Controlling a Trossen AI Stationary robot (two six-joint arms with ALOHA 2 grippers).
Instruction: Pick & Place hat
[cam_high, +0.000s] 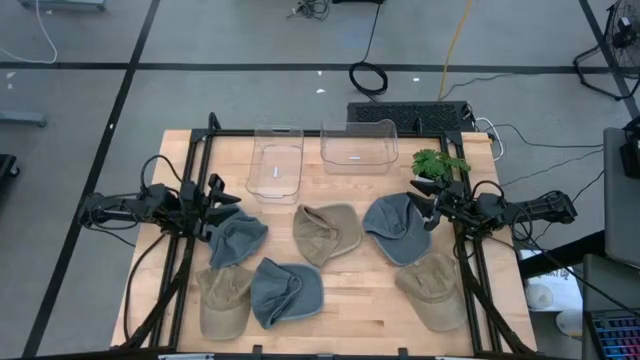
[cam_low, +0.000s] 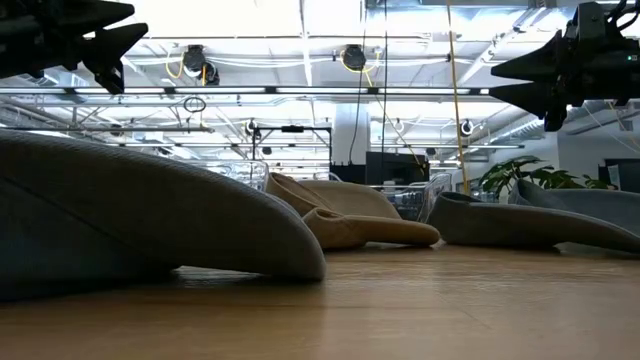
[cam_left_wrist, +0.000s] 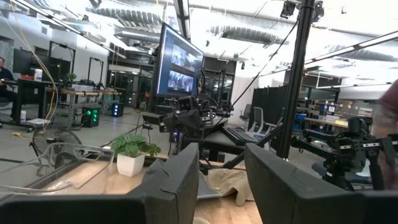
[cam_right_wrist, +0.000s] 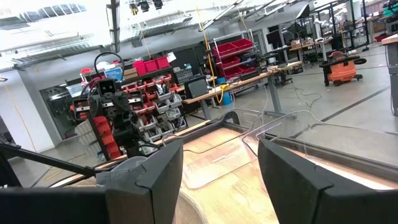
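Observation:
Several hats lie flat on the wooden table: grey-blue ones (cam_high: 237, 238) (cam_high: 397, 227) (cam_high: 286, 292) and tan ones (cam_high: 325, 232) (cam_high: 224, 300) (cam_high: 433, 290). My left gripper (cam_high: 225, 197) hovers open at the table's left edge, above and just left of the nearest grey-blue hat, with nothing between its fingers (cam_left_wrist: 177, 180). My right gripper (cam_high: 425, 207) hovers open at the right edge, beside the right grey-blue hat, its fingers (cam_right_wrist: 155, 174) also empty. In the low view both grippers (cam_low: 110, 40) (cam_low: 520, 80) hang well above the hats.
Two clear plastic bins (cam_high: 276, 165) (cam_high: 358, 147) stand at the table's far side. A small potted plant (cam_high: 438, 163) sits at the far right corner, close to my right gripper. Black frame rails (cam_high: 190, 250) run along both side edges.

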